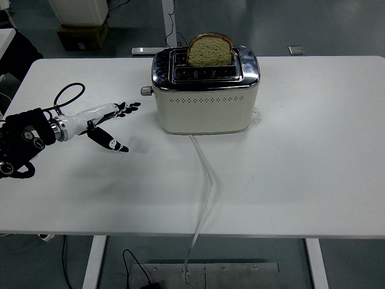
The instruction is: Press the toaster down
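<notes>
Fingers [123,107]: we are spreading them, holding nothing, just left of the lever [145,91].
Toaster [206,90]: sitting far on the surface [301,156].
Bread [209,50]: sticking up from its slot.

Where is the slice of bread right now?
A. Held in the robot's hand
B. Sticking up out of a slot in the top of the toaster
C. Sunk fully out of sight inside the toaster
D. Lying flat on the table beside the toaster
B: the slice of bread stands well above the rim of the toaster, in its rear slot, while the left hand is off to the side, holding nothing.
</notes>
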